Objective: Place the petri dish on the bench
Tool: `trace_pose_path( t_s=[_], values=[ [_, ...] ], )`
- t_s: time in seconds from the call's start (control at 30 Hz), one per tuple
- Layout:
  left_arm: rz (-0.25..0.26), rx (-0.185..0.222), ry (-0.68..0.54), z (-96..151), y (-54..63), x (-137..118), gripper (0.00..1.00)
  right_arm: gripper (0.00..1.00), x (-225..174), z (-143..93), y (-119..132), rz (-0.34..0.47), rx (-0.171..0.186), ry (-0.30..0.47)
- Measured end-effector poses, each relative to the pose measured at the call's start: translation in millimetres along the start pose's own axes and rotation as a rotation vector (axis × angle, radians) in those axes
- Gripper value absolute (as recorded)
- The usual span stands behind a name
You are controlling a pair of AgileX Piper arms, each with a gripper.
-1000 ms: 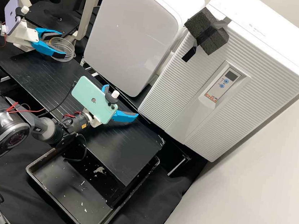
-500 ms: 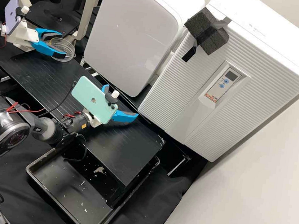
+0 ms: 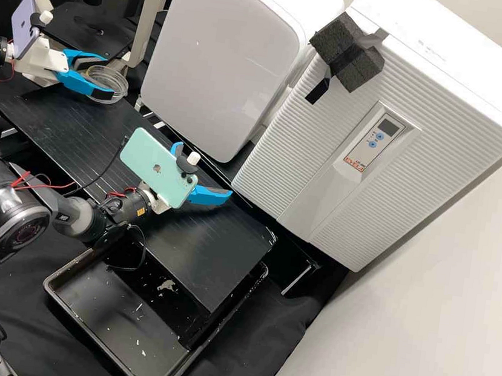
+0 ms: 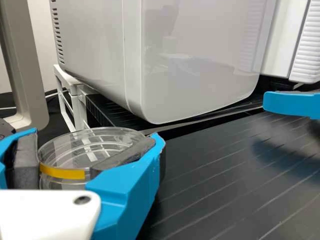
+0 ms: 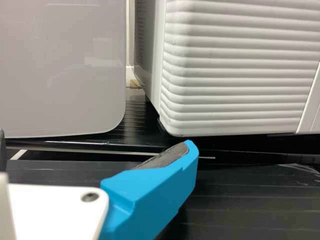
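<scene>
At the far left end of the black bench (image 3: 195, 248), my left gripper (image 3: 107, 77) is closed around a clear round petri dish (image 3: 116, 81). The left wrist view has this gripper (image 4: 95, 135) with its dark pads on both sides of the dish (image 4: 107, 137), whose side carries a yellow strip. Whether the dish's underside touches the bench I cannot tell. My right gripper (image 3: 204, 171) is over the middle of the bench, its fingers apart and holding nothing. In the right wrist view that gripper (image 5: 96, 139) has a wide gap between its fingers.
Behind the bench are a white rounded appliance (image 3: 224, 56) and a ribbed white cabinet (image 3: 305, 140). A pale-framed device (image 3: 145, 28) stands behind the left gripper. A black tray (image 3: 98, 340) lies at the front, partly under the bench.
My left gripper has shifted slightly to the right in the high view, carrying the petri dish along. The right arm has kept still.
</scene>
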Motion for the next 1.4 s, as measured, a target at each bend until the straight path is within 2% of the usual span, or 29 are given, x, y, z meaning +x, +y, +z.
trace_pose_path(
  t_s=[0.93, 0.97, 1.4],
  values=[
    [-0.004, -0.018, -0.009, 0, -8.9, -8, 0.00, 1.00, 0, 0, 0, 0.000, 0.000, 0.000],
    [-0.002, -0.018, -0.010, 0, -8.9, -8, 1.00, 1.00, 0, 0, 0, 0.000, 0.000, 0.000],
    [-0.010, -0.021, -0.008, 1, -11.1, -11, 1.00, 1.00, 0, 0, 0, 0.000, 0.000, 0.000]
  ],
)
